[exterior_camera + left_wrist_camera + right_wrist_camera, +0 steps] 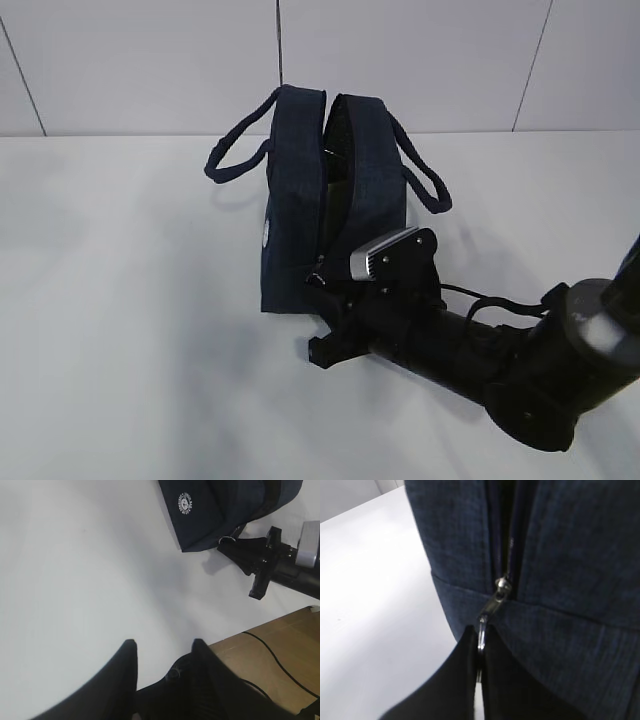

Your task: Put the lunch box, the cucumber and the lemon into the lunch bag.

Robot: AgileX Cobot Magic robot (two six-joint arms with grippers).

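The lunch bag (300, 210) gapes at twelve o'clock, its interior too dark to read. In the right wrist view it overruns the top and right edges, and the ring pull (481, 639) is half buried between the right gripper (479, 652) jaws. The badge (185, 503) lettering is too small to read.

Navy lunch bag (300, 215) on white table (120, 330)
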